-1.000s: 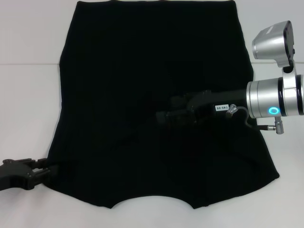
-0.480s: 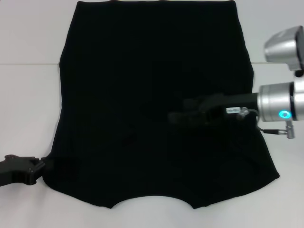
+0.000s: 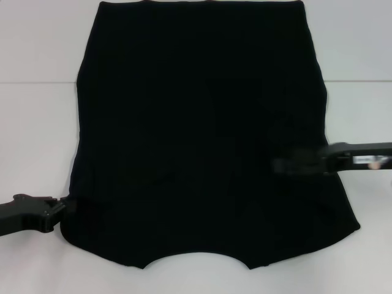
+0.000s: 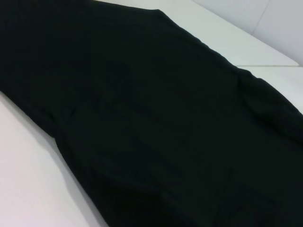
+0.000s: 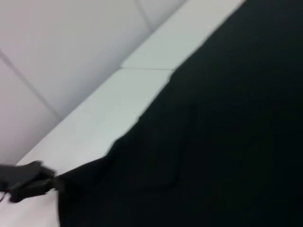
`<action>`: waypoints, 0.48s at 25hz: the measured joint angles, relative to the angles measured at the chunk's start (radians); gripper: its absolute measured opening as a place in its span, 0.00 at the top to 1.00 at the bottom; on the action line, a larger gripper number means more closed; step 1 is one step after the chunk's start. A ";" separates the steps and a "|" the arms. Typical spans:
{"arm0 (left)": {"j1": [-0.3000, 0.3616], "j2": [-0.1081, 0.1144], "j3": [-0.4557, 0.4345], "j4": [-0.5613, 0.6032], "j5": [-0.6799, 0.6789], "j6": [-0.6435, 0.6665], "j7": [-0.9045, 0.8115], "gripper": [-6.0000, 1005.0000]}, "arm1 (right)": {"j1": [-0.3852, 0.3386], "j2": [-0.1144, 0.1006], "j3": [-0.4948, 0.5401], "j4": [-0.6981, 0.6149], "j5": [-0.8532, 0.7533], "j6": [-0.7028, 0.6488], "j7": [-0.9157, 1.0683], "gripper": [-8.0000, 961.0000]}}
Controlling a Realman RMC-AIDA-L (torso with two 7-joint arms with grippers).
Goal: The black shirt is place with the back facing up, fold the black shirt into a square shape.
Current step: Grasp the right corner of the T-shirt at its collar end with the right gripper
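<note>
The black shirt [image 3: 196,122] lies flat on the white table [image 3: 37,135], plain side up, with its neckline curve at the near edge and both side parts folded in. No letters show. My left gripper [image 3: 60,209] is low at the shirt's near left corner, touching or almost touching its edge; it also shows in the right wrist view [image 5: 49,182]. My right gripper [image 3: 278,165] hovers over the shirt's right part, reaching in from the right edge. The shirt fills the left wrist view [image 4: 165,118] and much of the right wrist view [image 5: 227,142].
Bare white table shows left of the shirt, right of it [image 3: 361,122] and along the near edge. A seam in the table surface [image 3: 37,82] runs across behind the shirt's middle. A white wall [image 5: 57,47] stands beyond the table.
My right gripper has drawn back to the right, from the shirt's middle to its right part, and its silver arm has left the view. My left gripper shifted slightly at the near left corner.
</note>
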 joint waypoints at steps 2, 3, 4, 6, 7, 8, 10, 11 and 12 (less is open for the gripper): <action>0.000 -0.001 0.000 0.000 0.000 0.000 -0.004 0.97 | -0.026 -0.024 0.007 -0.004 0.000 -0.005 0.055 0.05; 0.000 -0.001 -0.001 0.000 0.000 0.000 -0.006 0.97 | -0.038 -0.037 0.010 -0.003 0.000 -0.003 0.077 0.05; -0.001 -0.002 0.000 -0.001 0.000 0.000 -0.008 0.97 | -0.050 -0.049 0.012 0.000 -0.001 -0.001 0.096 0.05; -0.001 -0.002 0.001 -0.002 0.001 0.000 -0.013 0.97 | -0.070 -0.068 0.013 0.003 -0.007 0.002 0.126 0.05; -0.001 -0.003 0.001 -0.003 0.002 0.001 -0.014 0.97 | -0.077 -0.075 0.013 0.003 -0.017 0.002 0.144 0.05; -0.001 -0.004 0.002 -0.004 0.002 0.000 -0.014 0.97 | -0.082 -0.088 0.015 0.004 -0.051 -0.003 0.182 0.05; -0.001 -0.005 0.002 -0.005 0.001 0.001 -0.015 0.97 | -0.082 -0.094 0.016 0.004 -0.075 -0.007 0.205 0.05; -0.001 -0.005 0.002 -0.005 0.001 0.002 -0.015 0.97 | -0.081 -0.100 0.019 0.004 -0.099 -0.010 0.227 0.05; 0.000 -0.005 0.002 -0.005 0.001 0.004 -0.015 0.97 | -0.080 -0.105 0.023 0.005 -0.120 -0.016 0.244 0.05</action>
